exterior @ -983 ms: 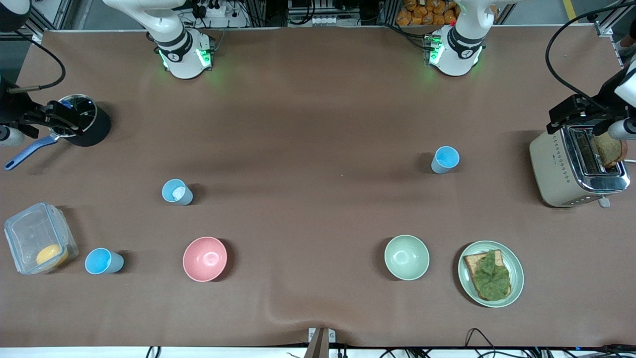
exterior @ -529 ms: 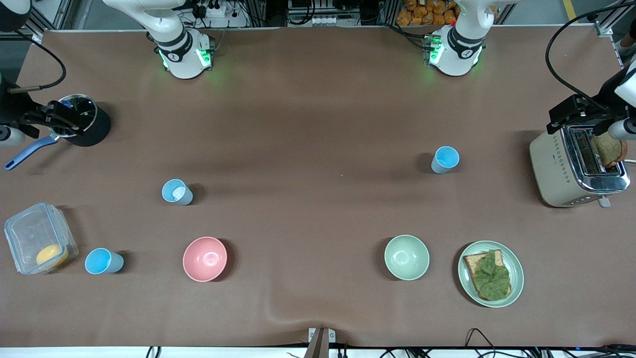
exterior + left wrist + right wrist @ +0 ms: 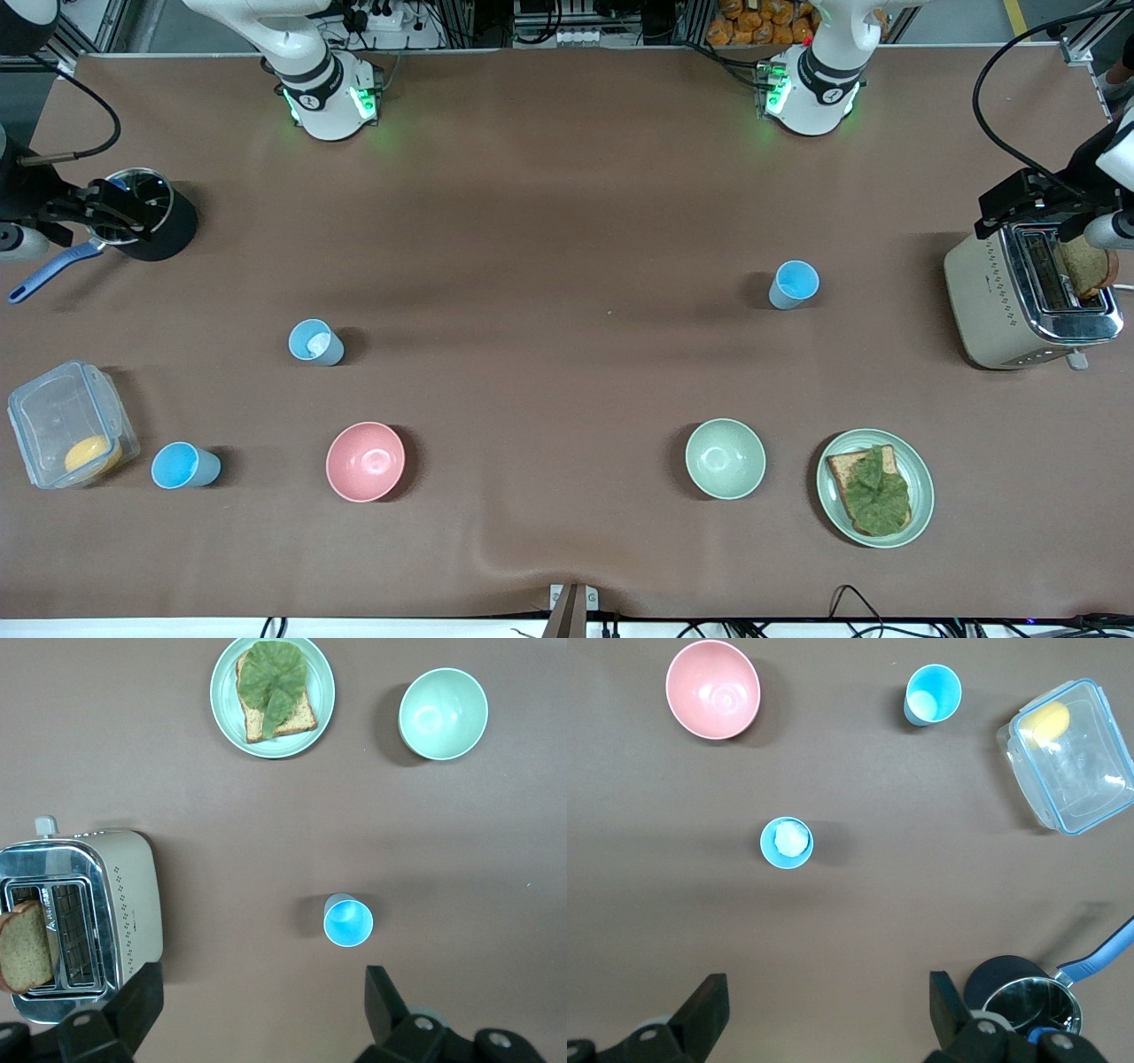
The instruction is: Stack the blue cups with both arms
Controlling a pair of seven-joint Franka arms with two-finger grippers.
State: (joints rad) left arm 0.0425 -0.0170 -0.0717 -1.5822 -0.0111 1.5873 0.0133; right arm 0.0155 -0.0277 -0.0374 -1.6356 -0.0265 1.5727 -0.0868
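Three blue cups stand upright and apart on the brown table. One is toward the left arm's end and shows in the left wrist view. One with a whitish inside is toward the right arm's end. The third stands beside a clear container, nearer the front camera. My left gripper is held high over the toaster, open and empty. My right gripper is held high over the black pot, open and empty.
A pink bowl and a pale green bowl sit nearer the front camera. A plate with toast and lettuce is beside the green bowl. A toaster, a black pot and a clear container stand at the table's ends.
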